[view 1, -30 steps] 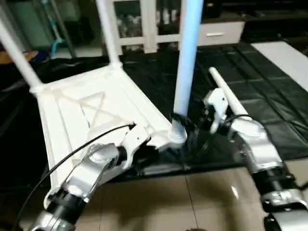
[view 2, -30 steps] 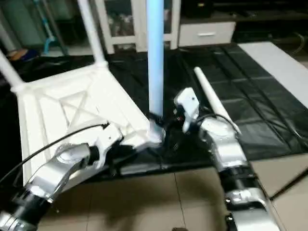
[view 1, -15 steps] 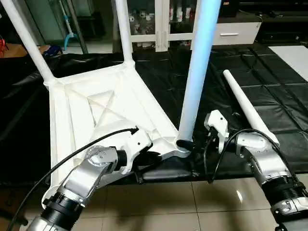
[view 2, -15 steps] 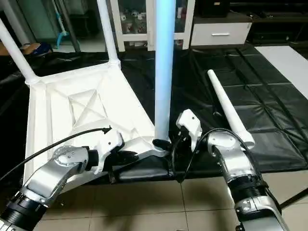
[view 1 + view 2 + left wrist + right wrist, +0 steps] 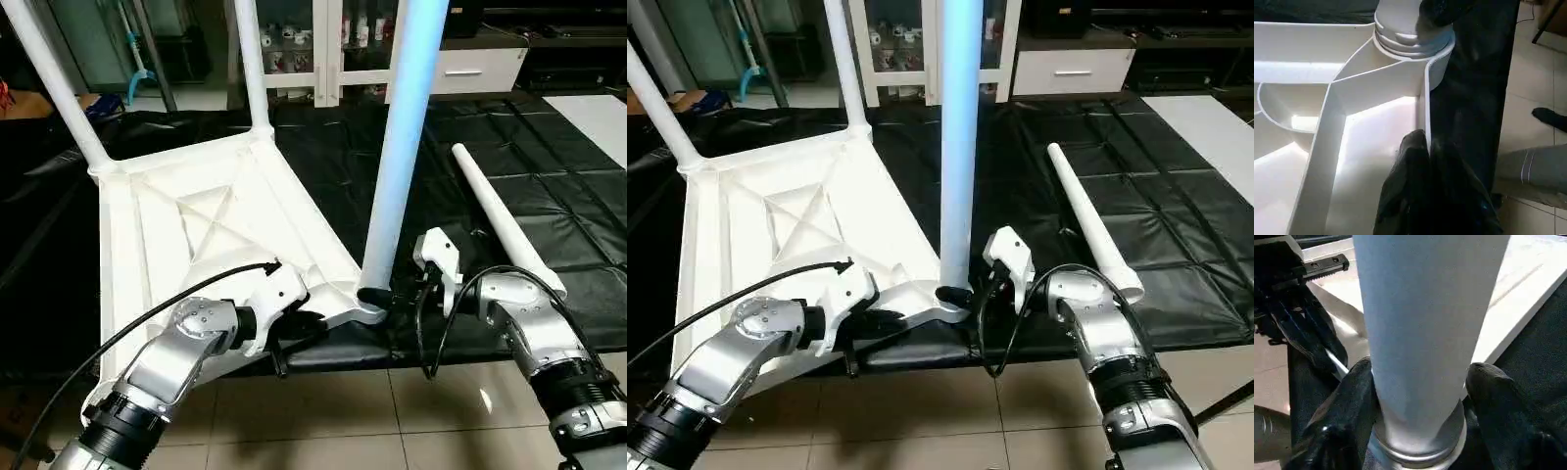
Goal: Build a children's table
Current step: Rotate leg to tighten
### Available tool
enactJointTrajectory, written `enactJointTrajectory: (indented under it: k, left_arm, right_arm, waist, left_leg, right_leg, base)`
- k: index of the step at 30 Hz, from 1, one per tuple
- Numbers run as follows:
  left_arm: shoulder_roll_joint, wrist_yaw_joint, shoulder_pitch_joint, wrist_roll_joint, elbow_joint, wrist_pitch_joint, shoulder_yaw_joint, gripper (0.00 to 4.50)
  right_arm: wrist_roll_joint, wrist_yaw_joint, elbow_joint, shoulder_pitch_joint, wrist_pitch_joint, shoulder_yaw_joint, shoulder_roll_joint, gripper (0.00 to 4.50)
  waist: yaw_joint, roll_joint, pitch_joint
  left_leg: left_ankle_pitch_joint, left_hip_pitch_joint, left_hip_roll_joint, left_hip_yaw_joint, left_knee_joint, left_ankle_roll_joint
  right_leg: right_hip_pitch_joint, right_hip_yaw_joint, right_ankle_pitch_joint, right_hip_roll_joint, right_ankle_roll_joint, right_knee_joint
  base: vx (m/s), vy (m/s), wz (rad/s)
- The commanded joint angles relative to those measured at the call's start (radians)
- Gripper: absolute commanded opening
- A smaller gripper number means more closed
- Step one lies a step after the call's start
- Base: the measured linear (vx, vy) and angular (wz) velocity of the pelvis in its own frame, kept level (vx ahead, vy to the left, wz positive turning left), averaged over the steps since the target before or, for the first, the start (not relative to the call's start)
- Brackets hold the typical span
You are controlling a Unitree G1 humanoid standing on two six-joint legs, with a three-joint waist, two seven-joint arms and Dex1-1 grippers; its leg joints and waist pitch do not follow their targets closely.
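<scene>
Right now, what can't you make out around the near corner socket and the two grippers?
- Near leg: its top is cut off by the upper edge of both eye views.
- Thread seating in the corner socket: hidden inside the collar in both wrist views.
- Right gripper: fingers flank the leg's base; actual contact isn't clear.
- Left gripper: fingers at the tabletop rim; what lies between them is hidden.
- Loose leg: its end detail is too small.

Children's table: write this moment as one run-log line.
legs standing: three | fourth leg: lying on mat | left tool: shut on tabletop edge | right tool: around near leg base
</scene>
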Motion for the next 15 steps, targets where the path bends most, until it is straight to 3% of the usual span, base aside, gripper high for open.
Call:
enactJointTrajectory:
  k: [1, 6, 8, 9, 15]
  left_arm:
    - [0.023, -0.065, 0.027, -0.003, -0.001, 0.024, -0.054, 0.0]
    - [0.018, -0.06, 0.026, 0.003, 0.004, 0.025, -0.057, 0.0]
    - [0.001, -0.04, 0.012, 0.014, 0.025, 0.023, -0.059, 0.0]
    - [-0.008, -0.028, 0.004, 0.021, 0.037, 0.02, -0.06, 0.0]
    - [-0.077, 0.054, -0.055, 0.056, 0.116, 0.019, -0.061, 0.0]
  right_arm:
    - [-0.02, -0.026, 0.027, 0.011, 0.024, -0.022, -0.009, 2.54]
    - [-0.023, -0.121, 0.035, 0.009, 0.027, -0.048, 0.02, 2.2]
    - [-0.042, -0.253, 0.074, -0.009, 0.027, -0.072, 0.053, 2.08]
    - [-0.046, -0.301, 0.086, -0.015, 0.03, -0.082, 0.066, 2.05]
    - [-0.095, -0.601, 0.144, -0.057, 0.039, -0.13, 0.136, 2.0]
  waist:
    - [0.002, -0.013, -0.054]
    - [-0.003, -0.011, -0.052]
    - [-0.007, -0.011, -0.049]
    - [-0.015, -0.01, -0.045]
    - [-0.046, -0.011, -0.041]
  left_leg:
    - [-0.228, 0.004, 0.028, -0.008, -0.08, 0.083]
    - [-0.259, 0.002, 0.028, -0.01, -0.085, 0.065]
    - [-0.294, 0.002, 0.028, -0.011, -0.088, 0.049]
    - [-0.345, 0.005, 0.026, -0.013, -0.092, 0.024]
    - [-0.46, 0.008, 0.021, -0.023, -0.096, -0.016]
  right_leg:
    - [0.045, 0.02, -0.208, -0.01, -0.244, -0.053]
    - [0.044, 0.019, -0.244, -0.01, -0.232, -0.056]
    - [0.042, 0.019, -0.293, -0.01, -0.215, -0.061]
    - [0.037, 0.018, -0.372, -0.011, -0.19, -0.07]
    - [0.026, 0.012, -0.496, -0.011, -0.137, -0.085]
  base:
    - [0.0, 0.0, 0.0]
    - [0.0, 0.0, 0.0]
    - [0.0, 0.0, 0.0]
    - [0.0, 0.0, 0.0]
    - [0.0, 0.0, 0.0]
